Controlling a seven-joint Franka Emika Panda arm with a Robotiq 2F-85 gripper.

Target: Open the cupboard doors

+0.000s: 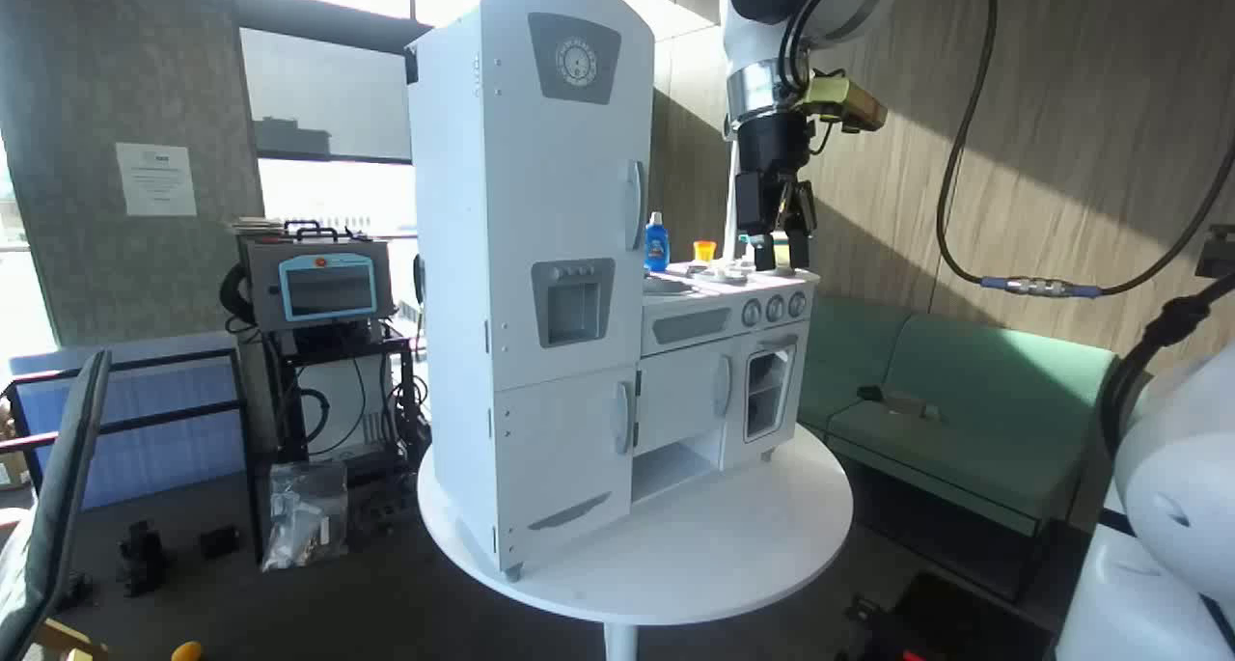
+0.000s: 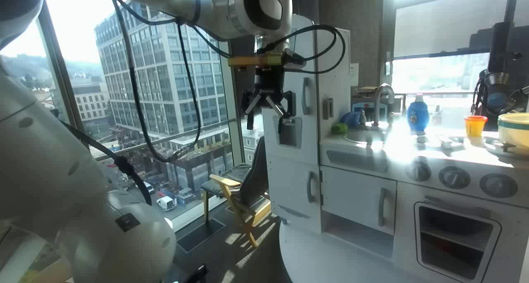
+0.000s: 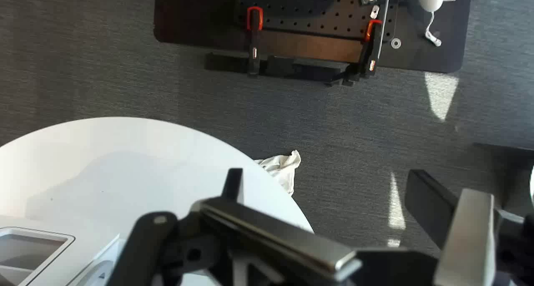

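Three flat white cupboard doors (image 1: 569, 174) are sitting closed on the front of the white toy kitchen (image 1: 453, 285), which is resting on the round white counter (image 1: 733, 564). The tall door (image 1: 574, 193) is bearing one grey square inset (image 1: 574, 309), the lower door (image 1: 564, 458) is hanging directly beneath that door, and the short door (image 2: 355, 198) is filling the space below the sink (image 2: 358, 140), just above an open compartment (image 2: 357, 235). Each of the three is carrying one upright grey handle (image 1: 722, 386). Beside the short door, one windowed oven door (image 2: 456, 239) is sitting under three round knobs (image 2: 454, 177). In an exterior view the robot arm (image 2: 239, 10) and its fingers (image 2: 250, 121) are blocking part of the tall door from sight; the fingers are pointing down and standing wide apart. In the wrist view one finger is showing against the counter, the other against dark carpet (image 3: 346, 127). On the toy kitchen, one blue bottle (image 2: 417, 115), one orange cup (image 2: 475, 126) and one pale yellow bowl (image 2: 514, 128) are standing to the oven side of the single tap (image 2: 382, 91). Farther out, one green sofa (image 1: 984, 400) is standing by the panelled wall (image 1: 897, 188), and two red-tipped clamps (image 3: 253, 44) are sitting beside a perforated board (image 3: 329, 21).
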